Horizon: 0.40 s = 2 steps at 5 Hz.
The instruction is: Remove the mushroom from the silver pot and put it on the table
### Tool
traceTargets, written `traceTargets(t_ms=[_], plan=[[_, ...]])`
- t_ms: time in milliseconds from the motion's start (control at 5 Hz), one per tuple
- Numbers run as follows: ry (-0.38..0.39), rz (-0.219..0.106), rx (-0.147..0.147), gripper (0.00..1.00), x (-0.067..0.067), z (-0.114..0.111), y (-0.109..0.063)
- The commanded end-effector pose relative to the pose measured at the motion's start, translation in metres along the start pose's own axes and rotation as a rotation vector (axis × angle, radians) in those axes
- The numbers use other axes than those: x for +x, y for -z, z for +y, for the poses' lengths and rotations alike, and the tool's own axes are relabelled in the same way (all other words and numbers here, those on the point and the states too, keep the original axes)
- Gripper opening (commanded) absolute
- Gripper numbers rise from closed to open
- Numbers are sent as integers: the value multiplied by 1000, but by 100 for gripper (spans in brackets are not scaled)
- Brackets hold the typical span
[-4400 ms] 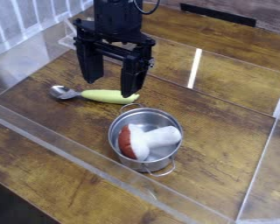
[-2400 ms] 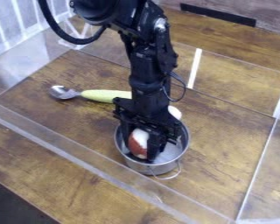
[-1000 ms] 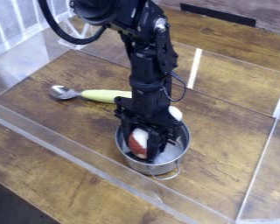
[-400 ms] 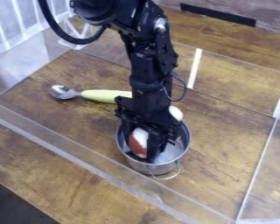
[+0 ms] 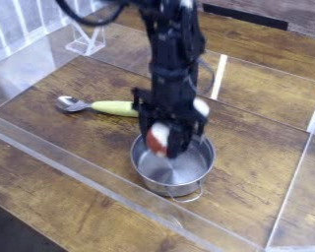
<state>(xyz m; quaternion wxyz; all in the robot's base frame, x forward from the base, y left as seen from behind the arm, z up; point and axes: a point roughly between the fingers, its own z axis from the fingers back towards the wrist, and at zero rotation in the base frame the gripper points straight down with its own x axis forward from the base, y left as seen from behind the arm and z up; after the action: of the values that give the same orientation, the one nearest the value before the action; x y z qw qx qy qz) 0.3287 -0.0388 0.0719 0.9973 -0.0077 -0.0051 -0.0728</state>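
The mushroom (image 5: pixel 157 138) hangs just above the silver pot (image 5: pixel 173 172), its red-brown cap showing between the black fingers and a bit of white stem to the right. My gripper (image 5: pixel 169 141) points straight down and is shut on the mushroom. The image is blurred around the arm. Below it the pot stands upright on the wooden table (image 5: pixel 259 98), and its inside looks empty.
A spoon with a yellow-green handle (image 5: pixel 114 107) lies on the table left of the pot. Clear acrylic walls (image 5: pixel 68 162) run along the front and sides. A clear stand (image 5: pixel 84 41) sits at the back left.
The gripper has risen out of the pot with the mushroom in its grip. The pot and the spoon stay where they were.
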Motion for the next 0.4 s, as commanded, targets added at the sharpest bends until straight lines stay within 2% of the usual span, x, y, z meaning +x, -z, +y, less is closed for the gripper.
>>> traceTargets(t_ms=[0,200], plan=[[-32,-133,29,0,24,17,-56],[-95,-163,52,0,34,46,-76]])
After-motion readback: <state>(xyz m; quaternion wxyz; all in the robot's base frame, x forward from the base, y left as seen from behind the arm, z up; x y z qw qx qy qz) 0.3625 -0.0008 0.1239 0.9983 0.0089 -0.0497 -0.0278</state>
